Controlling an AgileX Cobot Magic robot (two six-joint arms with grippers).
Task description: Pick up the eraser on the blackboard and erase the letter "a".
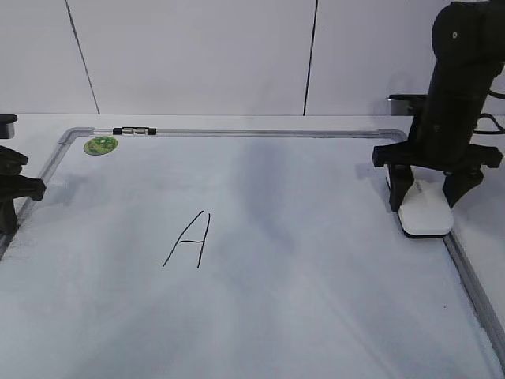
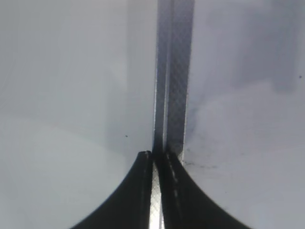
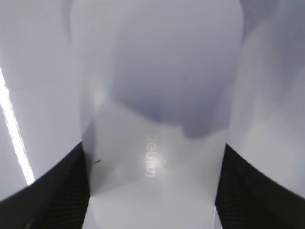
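The blackboard [image 1: 316,300] lies flat, a white board with a silver frame. A tall capital "A" [image 1: 189,241] is drawn left of its middle. No small letter "a" shows beside it. The eraser [image 1: 426,217], a white block, rests at the board's right edge. My right gripper [image 1: 426,204] stands over it with a finger against each long side. In the right wrist view the eraser [image 3: 157,95] fills the gap between the jaws [image 3: 152,148], with grey lettering on top. My left gripper [image 1: 9,188] is shut and empty at the board's left frame [image 2: 176,71], as the left wrist view [image 2: 156,153] shows.
A round green sticker [image 1: 100,145] sits in the board's far left corner. A thin black and silver pen [image 1: 134,131] lies along the far frame. A dark block [image 1: 406,103] juts from the right arm. White wall panels close the back.
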